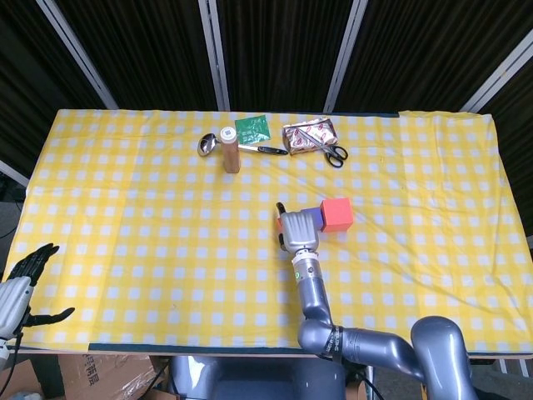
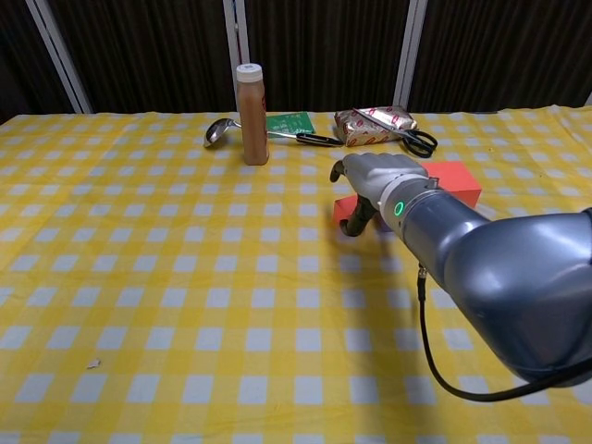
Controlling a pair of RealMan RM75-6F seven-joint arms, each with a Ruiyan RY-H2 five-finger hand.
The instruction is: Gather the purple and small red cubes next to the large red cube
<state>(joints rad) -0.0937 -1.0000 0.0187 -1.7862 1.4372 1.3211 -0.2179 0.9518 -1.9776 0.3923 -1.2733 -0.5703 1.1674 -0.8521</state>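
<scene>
Your right hand [image 1: 300,230] is sitting mid-frame in head view, fingers draped over the small red cube [image 2: 348,212], which is showing just left of and under the fingers in chest view. Whether it is gripping, I cannot tell; fingers are curled down around the cube, contact unclear. The purple cube [image 1: 314,216] is peeking out between the hand and the large red cube [image 1: 336,214], apparently touching the latter. So the target is lying up and to the right of the hand, purple already close by; judging by this, the small red one is needing only a short push or carry that way. Cubes are looking plain, matte, sharp-edged, approx. foam-like. Your left hand [image 1: 18,283] is hanging open at lower left, off the tabletop [image 1: 125,217], holding nothing, well apart from the work. Right arm is clearly nearer.
</scene>
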